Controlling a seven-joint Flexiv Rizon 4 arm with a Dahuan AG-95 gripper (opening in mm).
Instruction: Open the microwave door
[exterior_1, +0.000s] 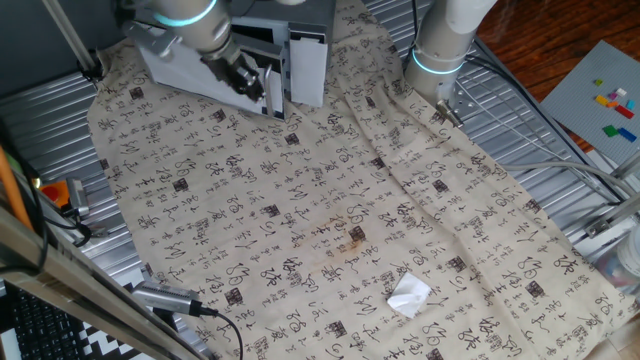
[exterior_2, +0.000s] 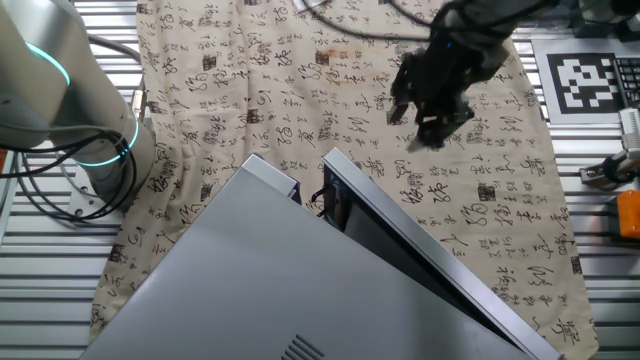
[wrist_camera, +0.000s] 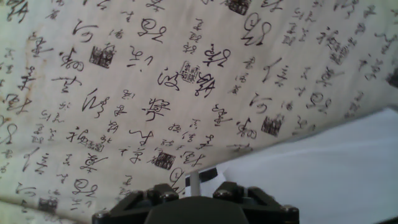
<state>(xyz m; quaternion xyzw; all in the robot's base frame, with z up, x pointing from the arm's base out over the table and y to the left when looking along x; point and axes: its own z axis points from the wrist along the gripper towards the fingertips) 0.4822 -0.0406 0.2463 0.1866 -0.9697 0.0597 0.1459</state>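
The microwave (exterior_1: 305, 22) stands at the far end of the table, and its grey top (exterior_2: 250, 290) fills the other fixed view. The microwave door (exterior_1: 180, 72) stands ajar, and a gap shows between its free edge (exterior_2: 335, 165) and the box. Its dark handle strip (exterior_1: 276, 92) is next to the narrow white control panel (exterior_1: 308, 65). My black gripper (exterior_1: 255, 88) hangs in front of the door face near the handle. It also shows in the other fixed view (exterior_2: 415, 125), with its fingers apart and empty. The hand view shows the gripper housing (wrist_camera: 196, 208), a white surface (wrist_camera: 323, 168) and the printed cloth.
A cloth with printed characters (exterior_1: 330, 220) covers the table. A second arm's base (exterior_1: 440, 50) stands at the back right. A crumpled white paper (exterior_1: 410, 295) lies near the front. A grey tool with a cable (exterior_1: 170, 298) lies at the front left.
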